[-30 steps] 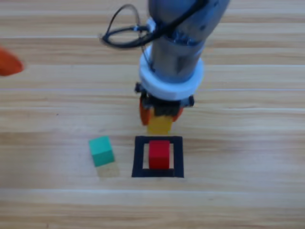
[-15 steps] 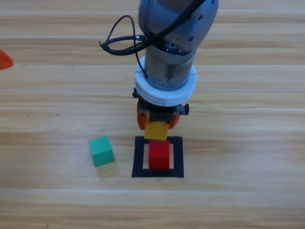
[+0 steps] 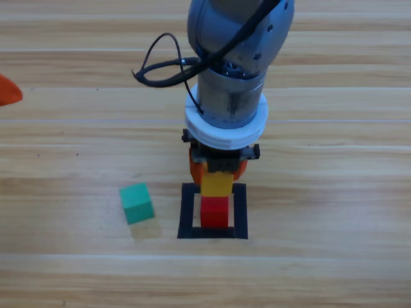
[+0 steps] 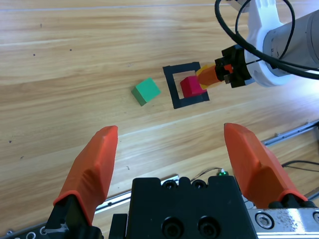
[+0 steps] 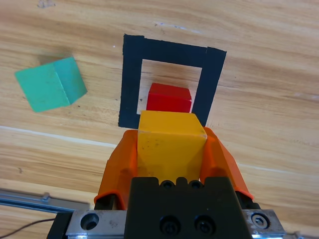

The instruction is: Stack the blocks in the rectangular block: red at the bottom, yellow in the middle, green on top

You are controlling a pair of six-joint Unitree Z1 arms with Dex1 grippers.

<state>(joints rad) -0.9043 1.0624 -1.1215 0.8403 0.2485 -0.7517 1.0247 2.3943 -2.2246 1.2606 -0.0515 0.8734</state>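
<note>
The red cube [image 3: 214, 213] [image 5: 169, 98] [image 4: 190, 86] sits inside the dark tape square [image 3: 187, 212] [image 5: 131, 79] [image 4: 172, 87]. My right gripper [image 3: 216, 172] [image 5: 171, 144] is shut on the yellow cube [image 3: 216, 183] [image 5: 170, 144] [image 4: 206, 76], holding it just above the red one, overlapping its far edge in the high view. Whether the two touch I cannot tell. The teal-green cube [image 3: 136, 203] [image 5: 50, 83] [image 4: 146, 91] rests on the table left of the square. My left gripper [image 3: 9, 90] [image 4: 172, 152] waits open at the left edge, holding nothing.
A black cable [image 3: 160, 58] loops off the right arm's wrist above the table. In the left wrist view a metal rail [image 4: 294, 133] runs along the table's edge at lower right.
The right gripper has carried the yellow cube forward and down, from behind the square to over the red cube. The left gripper stays near the left edge.
</note>
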